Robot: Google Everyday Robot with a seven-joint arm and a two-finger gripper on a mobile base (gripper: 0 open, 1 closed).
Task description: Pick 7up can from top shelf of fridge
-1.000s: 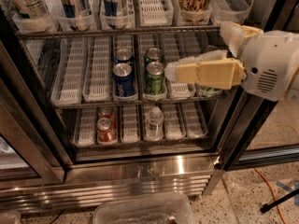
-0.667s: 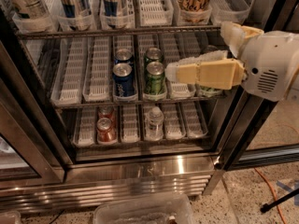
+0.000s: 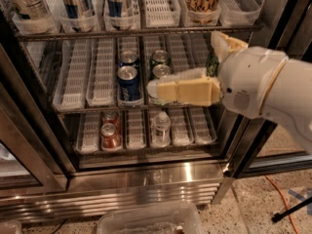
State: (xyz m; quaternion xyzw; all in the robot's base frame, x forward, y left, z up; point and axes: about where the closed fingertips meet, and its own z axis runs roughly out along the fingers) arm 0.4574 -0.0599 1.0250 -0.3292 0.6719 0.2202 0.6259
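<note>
The fridge (image 3: pixel 146 172) stands open with wire racks. The top shelf (image 3: pixel 136 33) carries clear-white lane trays with tall cans. A pale can with green and dark lettering (image 3: pixel 28 1), the 7up can as far as I can tell, stands at its far left, its top cut off by the frame. My gripper (image 3: pixel 158 89), cream and white, reaches in from the right at the middle rack. It is in front of the front green can (image 3: pixel 160 71), well below and right of the pale can.
Two blue cans (image 3: pixel 128 79) stand left of the gripper on the middle rack. Red cans (image 3: pixel 110 133) and a clear plastic bottle (image 3: pixel 161 125) stand on the bottom rack. Black door frames (image 3: pixel 273 48) flank the opening. A clear plastic bin (image 3: pixel 146 221) lies on the floor.
My gripper and arm have moved a little to the left and now cover the front green can on the middle rack.
</note>
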